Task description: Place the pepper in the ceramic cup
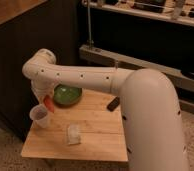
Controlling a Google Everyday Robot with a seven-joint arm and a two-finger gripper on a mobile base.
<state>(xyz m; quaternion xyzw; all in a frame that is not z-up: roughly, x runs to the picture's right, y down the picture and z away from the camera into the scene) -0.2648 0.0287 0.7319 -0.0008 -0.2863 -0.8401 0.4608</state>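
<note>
Gripper [46, 100] low over the left end of the wooden desk [97, 137], jaws pinching the orange-red pepper [49, 104] just above and beside the rim of the ceramic cup [40, 115]. Green bowl [67, 95] just behind, to the right of the cup. Small clear item [73, 134] near the front edge, flat black block [112, 104] at the right edge.

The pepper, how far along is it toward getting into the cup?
Done: the pepper is off the table, up at the gripper at the table's left end. In hand: it hangs at the cup's rim, on the side toward the green bowl. Left: it is not inside yet, so it must go over the opening and be released.
</note>
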